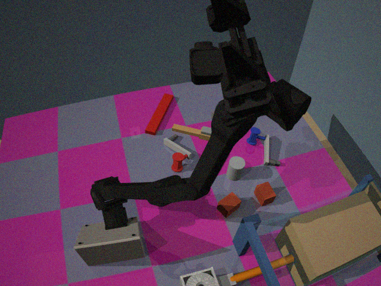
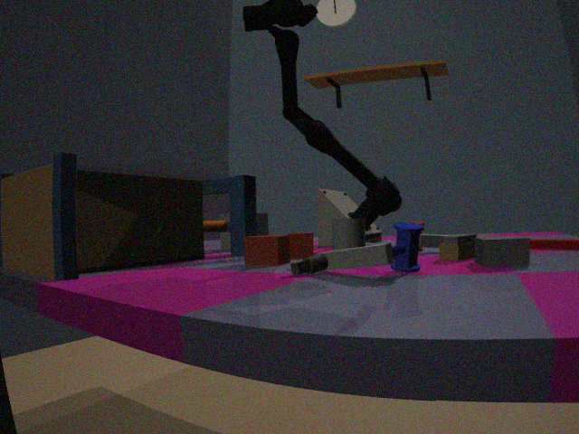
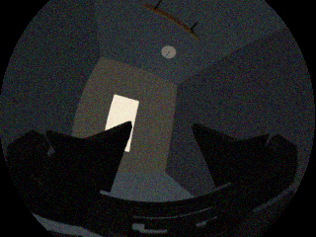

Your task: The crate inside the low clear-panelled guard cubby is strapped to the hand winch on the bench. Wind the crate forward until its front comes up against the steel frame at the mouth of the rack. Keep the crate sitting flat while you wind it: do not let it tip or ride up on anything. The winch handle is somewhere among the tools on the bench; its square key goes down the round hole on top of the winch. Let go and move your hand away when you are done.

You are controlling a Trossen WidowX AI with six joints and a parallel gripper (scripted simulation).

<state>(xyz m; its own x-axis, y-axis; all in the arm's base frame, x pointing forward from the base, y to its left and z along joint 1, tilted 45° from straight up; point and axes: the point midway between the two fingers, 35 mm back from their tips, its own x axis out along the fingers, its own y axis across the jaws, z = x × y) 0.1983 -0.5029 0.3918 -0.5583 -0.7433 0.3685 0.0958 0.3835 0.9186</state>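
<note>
The tan crate point(image 1: 341, 240) point(image 2: 28, 224) sits inside the blue-framed cubby, flat as far as I see. A gap shows between its front and the blue steel frame point(image 1: 261, 249) point(image 2: 243, 214) at the mouth. The pale winch point(image 1: 214, 273) with a round disc is cut off by the bottom edge of the top view. An orange bar point(image 1: 261, 268) point(image 2: 214, 226) runs from beside it to the crate. Two cranks lie on the bench, one with a red knob point(image 1: 177, 162), one with a blue knob point(image 1: 253, 136) point(image 2: 407, 247). My gripper point(image 3: 164, 125) is open and empty, raised high above the bench.
A grey cylinder point(image 1: 236, 168) point(image 2: 348, 232) and two orange-red blocks point(image 1: 229, 204) point(image 1: 265, 193) stand between the cranks and the cubby. A wooden-handled mallet point(image 1: 187, 130) and a red bar point(image 1: 159, 114) lie farther back. My arm crosses over the bench from its base point(image 1: 111, 252).
</note>
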